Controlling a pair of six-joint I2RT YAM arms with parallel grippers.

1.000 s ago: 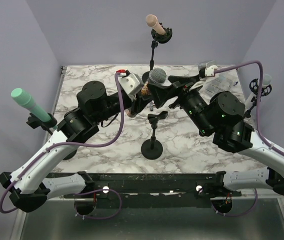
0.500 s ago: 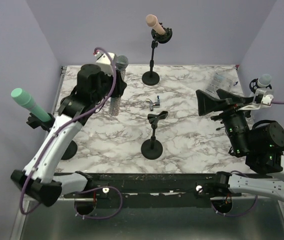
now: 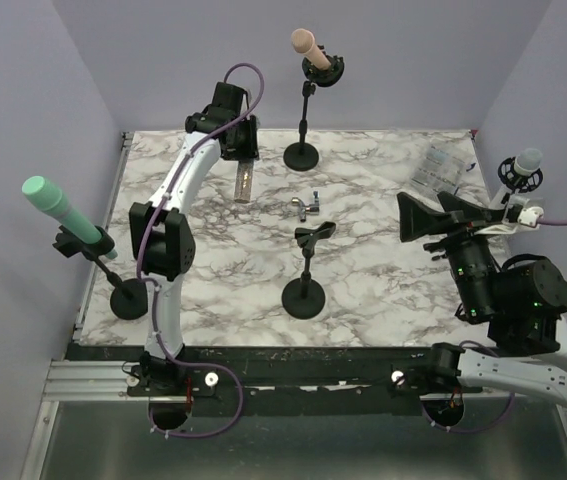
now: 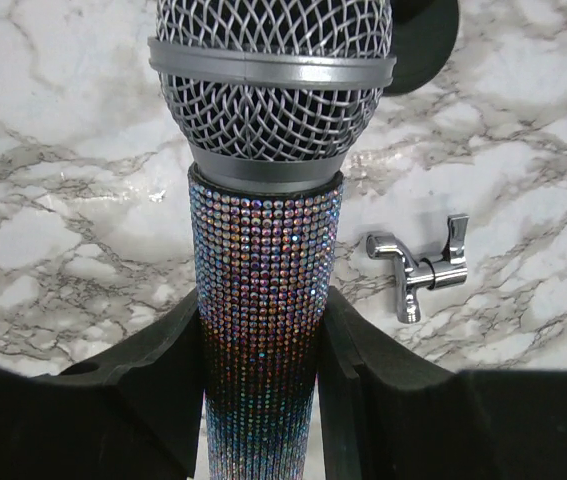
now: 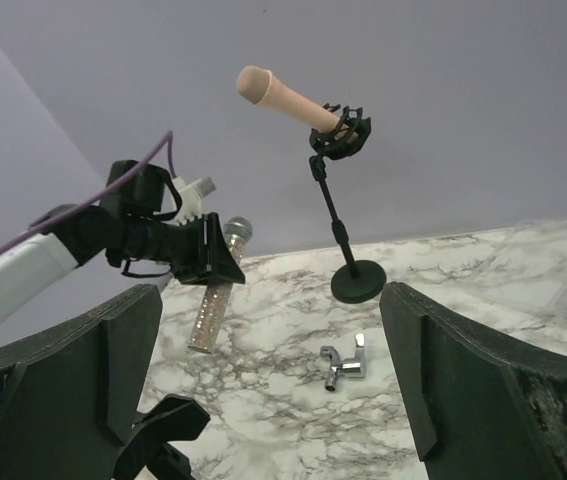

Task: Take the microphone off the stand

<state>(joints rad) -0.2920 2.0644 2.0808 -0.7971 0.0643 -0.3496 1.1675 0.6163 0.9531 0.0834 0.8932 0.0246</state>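
- Microphone point(image 4: 266, 240), glittery, clamped in the narrow left claw point(image 4: 263, 345) at eleven o'clock of the table point(image 3: 213, 280).
- Right claw point(image 5: 268, 345) gapes wide at three o'clock, gripping nothing.

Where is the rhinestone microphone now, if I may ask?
In the top view, the microphone is in the left pincer, far side, left of the peach microphone's stand.

A table point(image 3: 393, 290) topped in white marble with grey veins fills the middle of the space. Plain lavender walls close it in: a far wall point(image 3: 413, 60), a left wall point(image 3: 23, 100) and a right wall point(image 3: 553, 80), meeting at two far corners. A black rail point(image 3: 293, 365) runs along the table's near edge, with a dull grey metal surface point(image 3: 303, 450) below it. The light is soft and even.
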